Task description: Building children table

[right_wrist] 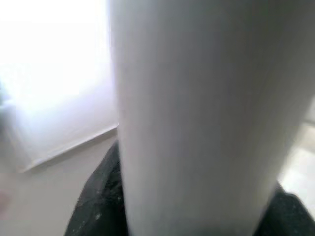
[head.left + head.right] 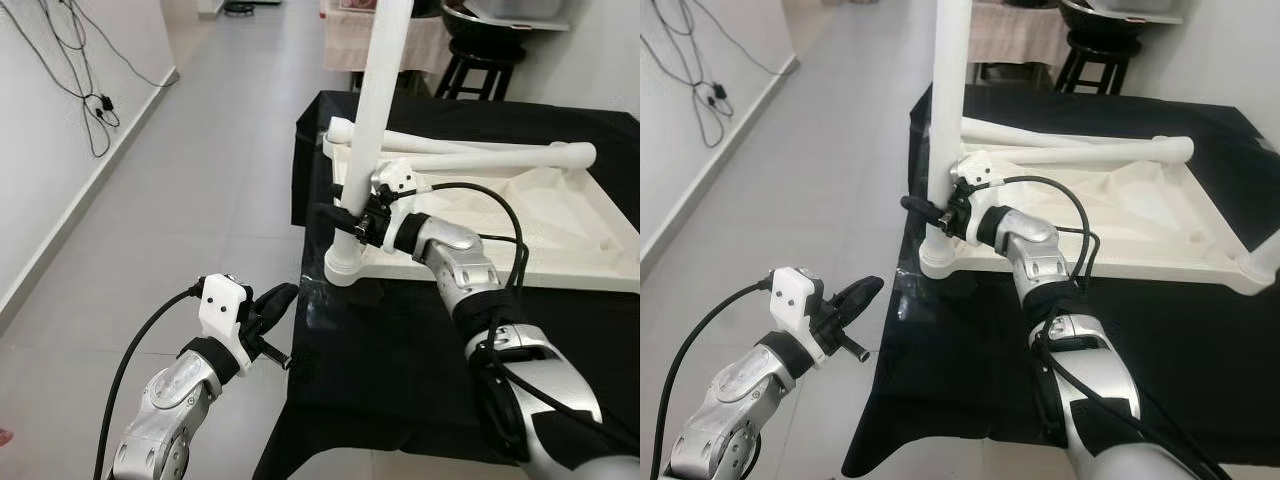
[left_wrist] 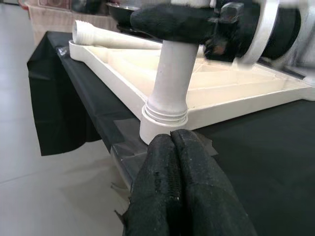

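Your white plastic table leg (image 2: 372,130) stands upright in the corner socket (image 2: 344,267) of the upturned white plastic tabletop (image 2: 520,215), near the centre of the head views, on the black-draped work table (image 2: 400,330). Its threaded collar is still showing above the socket in the left wrist view, so you look to be partway through screwing this leg in — not yet seated. Two more loose white legs (image 2: 470,155) lie across the tabletop toward the upper right.

The next move, as I judge it, calls for turning the leg about its own axis while keeping it plumb, then re-gripping for another turn.

Your right gripper (image 2: 345,222) reaches in from the lower right, forearm bent across the tabletop's edge, its black fingers pinching the leg low on the shaft, just above the socket. Your left gripper (image 2: 272,300) hovers at lower left, off the table's corner and apart from the leg, fingers pressed together on nothing.
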Motion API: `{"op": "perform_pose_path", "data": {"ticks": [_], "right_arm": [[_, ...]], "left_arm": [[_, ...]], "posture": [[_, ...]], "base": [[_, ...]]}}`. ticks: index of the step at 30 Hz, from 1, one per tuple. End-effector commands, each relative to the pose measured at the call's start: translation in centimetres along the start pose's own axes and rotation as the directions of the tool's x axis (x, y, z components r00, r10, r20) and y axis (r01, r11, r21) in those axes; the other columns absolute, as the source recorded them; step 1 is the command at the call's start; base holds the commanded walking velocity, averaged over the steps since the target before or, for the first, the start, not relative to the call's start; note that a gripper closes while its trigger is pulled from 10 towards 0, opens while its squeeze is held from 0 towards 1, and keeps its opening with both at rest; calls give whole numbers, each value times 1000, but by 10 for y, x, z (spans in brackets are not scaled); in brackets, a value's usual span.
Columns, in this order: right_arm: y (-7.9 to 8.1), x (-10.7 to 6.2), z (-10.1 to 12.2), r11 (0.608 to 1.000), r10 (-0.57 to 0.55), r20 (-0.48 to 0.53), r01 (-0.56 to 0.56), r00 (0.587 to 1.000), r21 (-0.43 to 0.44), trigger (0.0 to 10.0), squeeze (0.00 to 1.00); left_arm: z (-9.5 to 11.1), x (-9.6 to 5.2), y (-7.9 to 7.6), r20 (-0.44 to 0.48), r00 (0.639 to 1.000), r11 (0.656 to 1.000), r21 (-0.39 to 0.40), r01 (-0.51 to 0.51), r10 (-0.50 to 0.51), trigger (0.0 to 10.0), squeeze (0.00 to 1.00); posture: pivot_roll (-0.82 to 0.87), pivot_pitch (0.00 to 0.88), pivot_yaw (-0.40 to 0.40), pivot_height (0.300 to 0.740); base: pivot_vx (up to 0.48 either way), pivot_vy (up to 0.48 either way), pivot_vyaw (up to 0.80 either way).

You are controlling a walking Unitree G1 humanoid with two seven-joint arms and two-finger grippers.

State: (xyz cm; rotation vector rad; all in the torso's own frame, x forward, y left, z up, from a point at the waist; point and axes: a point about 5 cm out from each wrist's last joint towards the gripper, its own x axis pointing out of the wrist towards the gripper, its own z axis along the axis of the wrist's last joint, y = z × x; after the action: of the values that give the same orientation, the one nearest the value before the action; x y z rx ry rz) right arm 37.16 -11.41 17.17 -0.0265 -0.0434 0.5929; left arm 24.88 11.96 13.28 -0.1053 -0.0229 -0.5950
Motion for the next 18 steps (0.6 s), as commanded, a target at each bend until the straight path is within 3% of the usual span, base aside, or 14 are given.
{"op": "perform_pose_path", "data": {"ticks": [1,3,5,10,11,12,13,14,18], "right_arm": [[4,-17,-36,976,-213,-152,218,965,14,0,0],[23,-22,-36,955,-298,-126,297,946,-26,0,0],[27,-20,-34,958,-286,-110,283,952,-46,0,0],[16,-4,-32,959,-283,-127,279,951,-44,0,0],[15,-3,-30,957,-291,-128,287,948,-52,4824,0],[15,-3,-30,957,-291,-128,287,948,-52,4824,0],[16,-2,-30,957,-289,-136,284,948,-53,10000,0],[19,1,-26,971,-241,-125,238,962,-37,10000,1000],[20,4,-22,980,-196,-106,194,975,-33,10000,1000]], "left_arm": [[-3,-2,1,-16,1000,1000,-8,1,-1,10000,0],[-4,-3,2,-20,1000,1000,-6,3,-3,10000,0],[-4,-3,3,-21,1000,1000,-6,3,-3,10000,0],[-4,-1,1,-21,1000,1000,-1,6,-6,10000,0],[-4,-2,2,-19,1000,1000,1,-2,2,10000,0],[-4,-2,2,-19,1000,1000,1,-2,2,10000,0],[-4,-2,2,-17,1000,1000,2,-7,7,10000,0],[-4,-2,1,-18,1000,1000,2,-9,9,10000,0],[-5,-2,1,-19,1000,1000,1,-7,7,10000,0]], "posture": [[30,88,-54,740],[22,81,-47,740],[22,81,-47,740],[37,71,-63,740],[38,71,-63,740],[38,71,-63,740],[39,70,-62,740],[42,68,-63,740],[42,68,-63,740]], "base": [[0,0,0],[0,0,0],[0,0,0],[0,0,0],[0,0,0],[0,0,0],[0,0,0],[0,0,0],[0,0,0]]}}
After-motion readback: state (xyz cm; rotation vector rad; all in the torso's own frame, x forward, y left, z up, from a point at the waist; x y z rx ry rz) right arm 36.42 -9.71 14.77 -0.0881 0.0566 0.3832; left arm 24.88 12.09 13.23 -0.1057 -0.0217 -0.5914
